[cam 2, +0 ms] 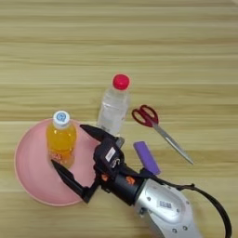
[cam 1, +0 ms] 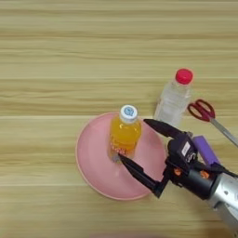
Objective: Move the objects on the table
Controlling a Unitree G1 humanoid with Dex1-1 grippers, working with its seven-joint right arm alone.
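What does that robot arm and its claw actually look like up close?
The right gripper has two long, tapering black fingers on a black body with orange dots and a white sticker. Behind it sits a rounded silver forearm bearing a small label, with a black cable looping alongside.

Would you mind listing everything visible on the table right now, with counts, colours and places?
Table: one, light yellowish wood, fills the view.
Plate: one, pink, round, near the front.
Orange drink bottle: one, white cap, upright on the plate.
Clear bottle: one, red cap, upright behind the plate's right edge.
Scissors: one pair, red handles, right of the clear bottle.
Purple block: one, flat, in front of the scissors.
Right gripper: one, black fingers open, either side of the orange bottle; silver forearm behind.
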